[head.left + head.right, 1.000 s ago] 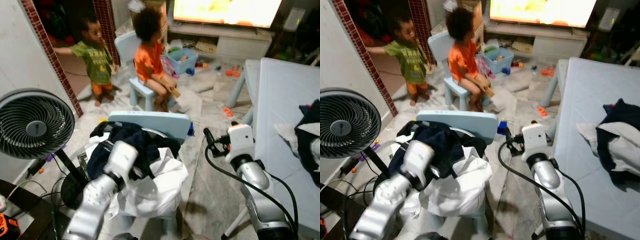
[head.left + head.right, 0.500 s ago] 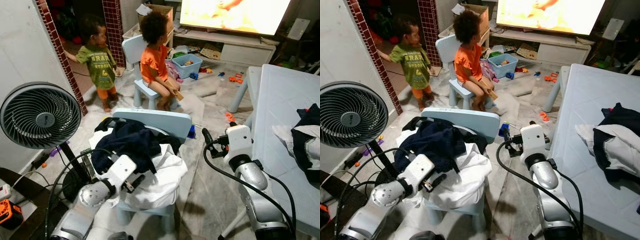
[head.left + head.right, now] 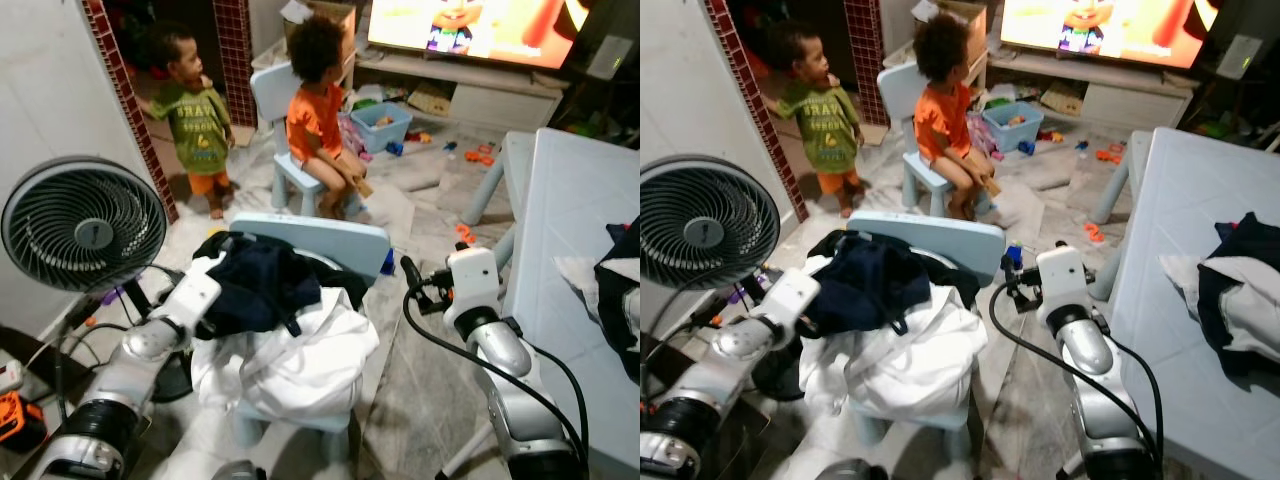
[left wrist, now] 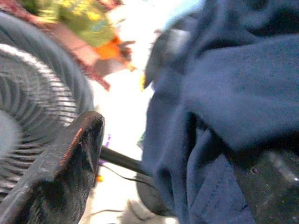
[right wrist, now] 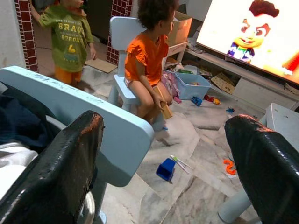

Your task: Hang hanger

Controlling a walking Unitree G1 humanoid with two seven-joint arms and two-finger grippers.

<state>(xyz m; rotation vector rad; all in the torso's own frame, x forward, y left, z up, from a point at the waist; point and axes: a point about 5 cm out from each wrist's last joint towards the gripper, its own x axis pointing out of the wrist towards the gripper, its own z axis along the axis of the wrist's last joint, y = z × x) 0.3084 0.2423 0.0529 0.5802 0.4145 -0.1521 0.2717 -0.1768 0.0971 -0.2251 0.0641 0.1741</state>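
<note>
Cluttered room: left claw (image 4: 154, 154) has swung off the white laundry (image 3: 300, 360) to the navy garment (image 3: 255, 285), fingers spread, likely grasping nothing; right claw (image 5: 163, 154) released, no hanger yet.

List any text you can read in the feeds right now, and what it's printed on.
"BRAV" over "STRONG": on the green T-shirt of the standing child, right wrist view; the first line is cut short by a fold.
Fan hub badge: too small to read.
TV screen: a cartoon face, no legible words.
</note>
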